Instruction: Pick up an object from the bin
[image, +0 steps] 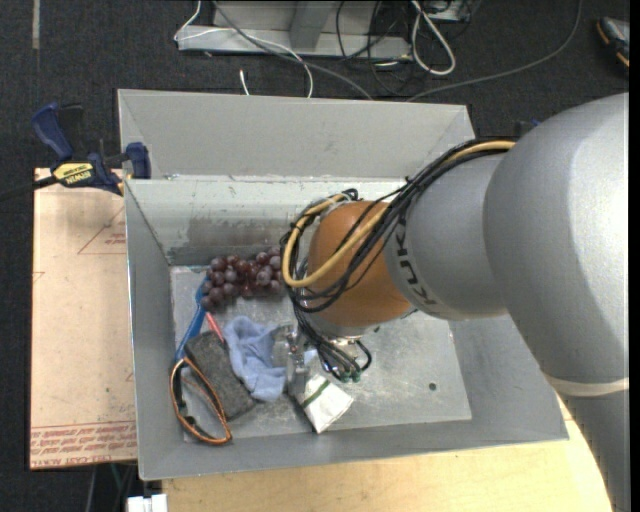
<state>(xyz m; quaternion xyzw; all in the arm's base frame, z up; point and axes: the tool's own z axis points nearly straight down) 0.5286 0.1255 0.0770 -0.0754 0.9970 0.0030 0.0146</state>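
My gripper (300, 368) reaches down below the orange wrist cover into the front middle of the bin. Its metal fingers stand between a crumpled light-blue cloth (252, 355) on the left and a small white packet with a green label (325, 403) just below and to the right. The fingertips touch or nearly touch the edge of the cloth. A dark grey sponge-like block (220, 375) lies left of the cloth.
A bunch of dark purple grapes (240, 275) lies at the back left. A blue-handled tool (194, 328) and a brown looped cord (195, 410) lie along the left side. The arm covers the bin's middle and right.
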